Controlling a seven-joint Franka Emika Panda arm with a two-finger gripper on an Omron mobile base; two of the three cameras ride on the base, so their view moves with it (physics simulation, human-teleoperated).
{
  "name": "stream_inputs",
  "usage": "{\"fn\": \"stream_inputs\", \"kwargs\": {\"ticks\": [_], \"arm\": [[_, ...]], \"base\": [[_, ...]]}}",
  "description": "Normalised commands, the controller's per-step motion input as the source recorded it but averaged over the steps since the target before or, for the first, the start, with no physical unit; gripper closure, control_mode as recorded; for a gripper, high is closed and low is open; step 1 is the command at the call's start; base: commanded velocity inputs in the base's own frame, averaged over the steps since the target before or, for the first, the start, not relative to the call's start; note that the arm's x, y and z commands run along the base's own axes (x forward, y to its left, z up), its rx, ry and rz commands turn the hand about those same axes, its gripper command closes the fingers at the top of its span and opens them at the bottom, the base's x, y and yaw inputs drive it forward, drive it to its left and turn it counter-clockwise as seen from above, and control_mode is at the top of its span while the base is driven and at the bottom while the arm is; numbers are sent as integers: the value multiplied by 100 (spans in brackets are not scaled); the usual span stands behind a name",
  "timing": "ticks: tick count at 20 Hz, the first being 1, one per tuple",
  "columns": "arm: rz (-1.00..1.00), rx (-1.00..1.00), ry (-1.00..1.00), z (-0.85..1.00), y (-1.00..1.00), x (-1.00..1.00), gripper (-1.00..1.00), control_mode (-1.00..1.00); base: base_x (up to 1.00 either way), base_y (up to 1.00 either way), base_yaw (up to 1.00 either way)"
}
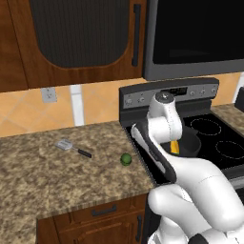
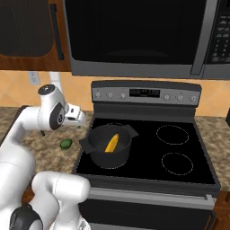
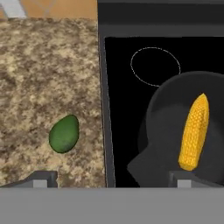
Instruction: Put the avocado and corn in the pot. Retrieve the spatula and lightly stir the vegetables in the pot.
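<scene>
The yellow corn [image 3: 194, 131] lies inside the dark grey pot [image 3: 162, 113], which stands on the stove's front left burner. The corn [image 2: 112, 143] leans against the inner wall of the pot [image 2: 96, 134]. On the granite counter just left of the stove sits the green avocado [image 3: 64, 134], also visible as the avocado [image 1: 126, 159]. Farther left on the counter lies the spatula [image 1: 71, 147], its slotted head pointing left. My gripper [image 3: 112, 181] hovers open and empty above the seam between counter and stove, with the avocado to its left and the pot to its right.
The black cooktop [image 2: 179, 152] has free burners right of the pot. A control panel [image 2: 143, 94] rises behind it, with a microwave [image 2: 134, 36] overhead. Wooden cabinets [image 1: 71, 38] hang above the counter [image 1: 38, 176]. An outlet [image 1: 47, 94] is on the backsplash.
</scene>
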Motion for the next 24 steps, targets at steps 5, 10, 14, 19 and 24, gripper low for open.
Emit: {"fn": "stream_inputs", "kwargs": {"ticks": [5, 10, 14, 19, 24], "arm": [[9, -1, 25, -44, 99, 5, -100, -100], [0, 0, 9, -39, 40, 36, -100, -100], [0, 0, 0, -51, -2, 39, -100, -100], [0, 0, 3, -55, -3, 14, -100, -100], [0, 0, 7, -38, 0, 5, -100, -100]], "base": [[0, 0, 0], [0, 0, 0], [0, 0, 0], [0, 0, 0], [0, 0, 0]]}}
